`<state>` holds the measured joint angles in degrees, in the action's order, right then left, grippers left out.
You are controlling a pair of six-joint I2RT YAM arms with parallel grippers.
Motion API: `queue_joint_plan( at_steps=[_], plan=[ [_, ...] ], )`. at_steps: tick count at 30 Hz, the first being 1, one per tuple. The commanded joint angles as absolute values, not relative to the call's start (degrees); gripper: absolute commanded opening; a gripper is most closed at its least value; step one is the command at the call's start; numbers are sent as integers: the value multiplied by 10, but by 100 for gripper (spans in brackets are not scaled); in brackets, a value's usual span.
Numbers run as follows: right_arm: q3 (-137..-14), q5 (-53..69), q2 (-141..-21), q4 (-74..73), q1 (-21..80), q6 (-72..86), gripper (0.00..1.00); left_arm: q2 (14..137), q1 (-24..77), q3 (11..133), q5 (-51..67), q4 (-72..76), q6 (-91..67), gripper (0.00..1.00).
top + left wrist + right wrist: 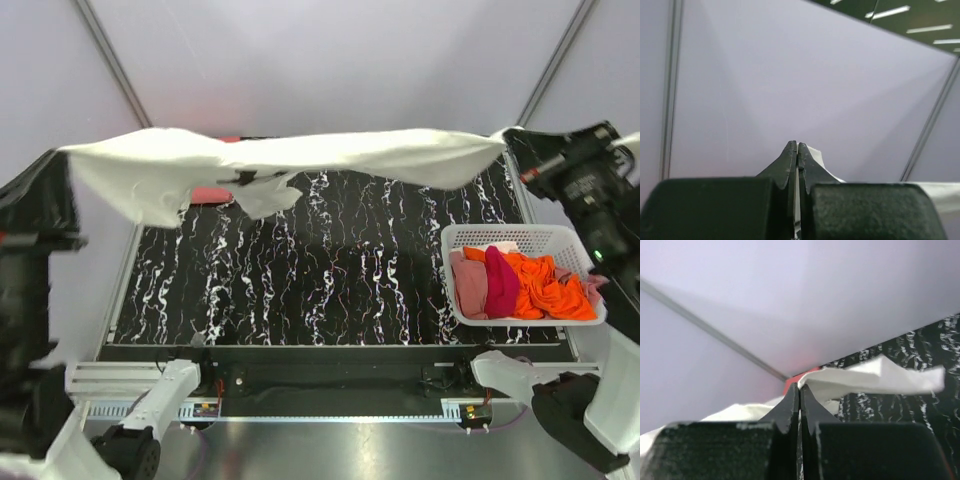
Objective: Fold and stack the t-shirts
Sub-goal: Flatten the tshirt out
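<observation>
A cream-white t-shirt [330, 155] hangs stretched in the air across the back of the table. My left gripper [62, 158] is shut on its left end, high above the table's left edge. In the left wrist view a sliver of white cloth [816, 154] pokes out past the closed gripper [797, 145]. My right gripper [508, 138] is shut on the shirt's right end. The right wrist view shows that gripper [799, 387] closed, with the cloth [875, 377] trailing off to the right. A salmon-pink t-shirt [212, 195] lies on the table behind the hanging cloth, mostly hidden.
A white slatted basket [520, 232] stands at the table's right side, below my right arm. It holds an orange shirt [545, 280], a magenta one [500, 282] and a dusty pink one [468, 285]. The black marbled table top [330, 280] lies beneath the hanging shirt.
</observation>
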<state>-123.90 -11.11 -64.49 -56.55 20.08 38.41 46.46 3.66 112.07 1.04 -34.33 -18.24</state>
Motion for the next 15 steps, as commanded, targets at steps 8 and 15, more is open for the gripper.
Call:
queue_joint_plan(
  at_steps=[8, 15],
  plan=[
    [-1277, -50, -627, -576, 202, 366, 0, 466, 90, 1155, -33, -279, -137, 0],
    [-1266, -98, -706, -565, 202, 331, 0, 547, 115, 1091, -54, -253, -4, 0]
  ],
)
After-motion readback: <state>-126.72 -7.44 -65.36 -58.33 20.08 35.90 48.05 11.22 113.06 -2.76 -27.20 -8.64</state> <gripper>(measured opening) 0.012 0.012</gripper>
